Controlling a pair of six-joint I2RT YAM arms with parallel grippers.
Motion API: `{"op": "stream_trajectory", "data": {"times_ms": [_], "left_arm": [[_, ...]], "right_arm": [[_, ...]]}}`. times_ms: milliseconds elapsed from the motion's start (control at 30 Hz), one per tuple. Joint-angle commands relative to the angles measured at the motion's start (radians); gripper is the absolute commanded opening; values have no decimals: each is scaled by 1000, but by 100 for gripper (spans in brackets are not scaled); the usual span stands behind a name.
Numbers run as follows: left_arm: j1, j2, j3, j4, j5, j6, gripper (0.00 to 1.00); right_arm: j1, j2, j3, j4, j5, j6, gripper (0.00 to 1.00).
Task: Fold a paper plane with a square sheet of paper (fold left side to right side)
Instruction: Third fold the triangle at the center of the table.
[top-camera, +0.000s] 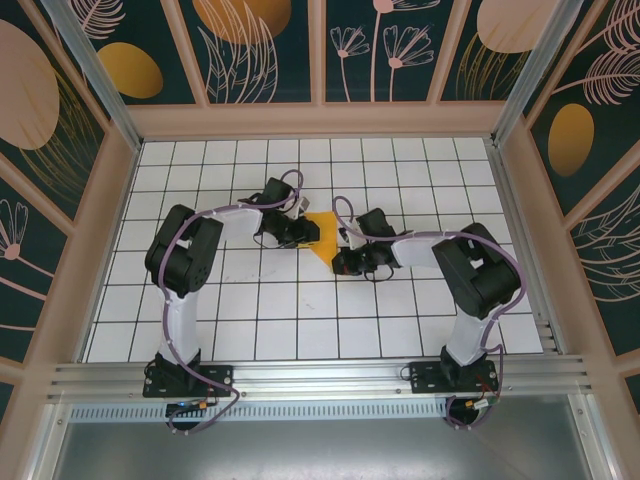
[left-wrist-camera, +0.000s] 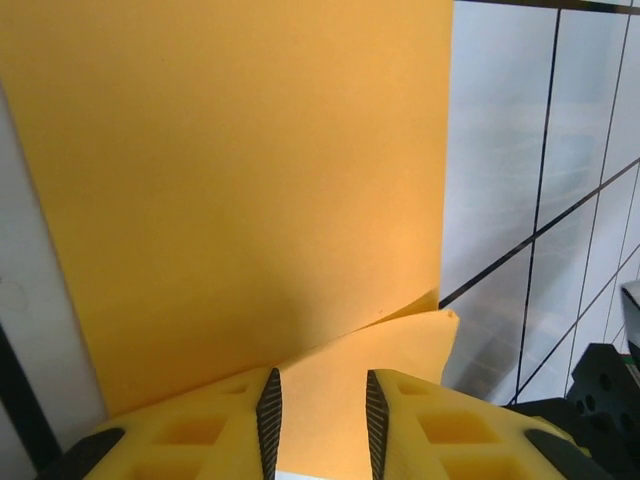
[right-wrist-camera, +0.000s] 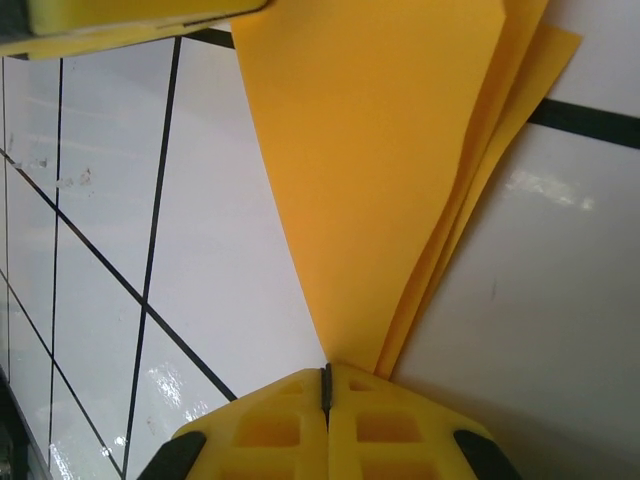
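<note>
Your paper (top-camera: 322, 232) points its tip near, long axis far-near. The right pincer (right-wrist-camera: 326, 378) is clamped on that tip; the left pincer (left-wrist-camera: 320, 405) stands open around a flap. White tiled counter (top-camera: 300, 310), floral walls (top-camera: 250, 50).

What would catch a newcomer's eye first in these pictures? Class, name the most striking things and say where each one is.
The bright orange-yellow sheet of paper, folded to a point, lies at the middle of the white tiled table, between the two arms. The right gripper is shut on its pointed tip, while the left gripper stands open with a lifted flap between its fingers. Dark floral walls ring the scene.
</note>
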Motion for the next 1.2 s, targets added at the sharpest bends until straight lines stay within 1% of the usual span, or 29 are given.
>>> {"op": "stream_trajectory", "data": {"times_ms": [0, 133, 267, 400, 567, 800, 1033, 1100, 1167], "left_arm": [[-4, -86, -19, -2, -27, 14, 33], [-28, -139, -50, 1, -23, -6, 34], [-71, -161, -90, 37, -11, -40, 33], [-95, -155, -120, 74, -5, -71, 32], [-126, -107, -120, 113, 19, -97, 31], [-133, -66, -131, 148, 0, -139, 30], [-136, -48, -167, 177, 9, -158, 30], [-136, -45, -174, 178, -1, -156, 30], [-135, -37, -172, 169, -34, -147, 29]], "right_arm": [[-4, 76, -20, -173, 66, 19, 3], [-4, 84, -13, -189, 80, 28, 2], [-4, 92, -8, -191, 93, 44, 0], [-3, 99, -2, -192, 98, 51, 0], [-3, 105, 14, -214, 113, 45, 0], [-1, 107, 20, -221, 117, 48, 0], [-2, 115, 22, -228, 128, 50, 0], [-1, 119, 24, -232, 133, 49, 0], [-1, 125, 27, -242, 140, 48, 0]]}}
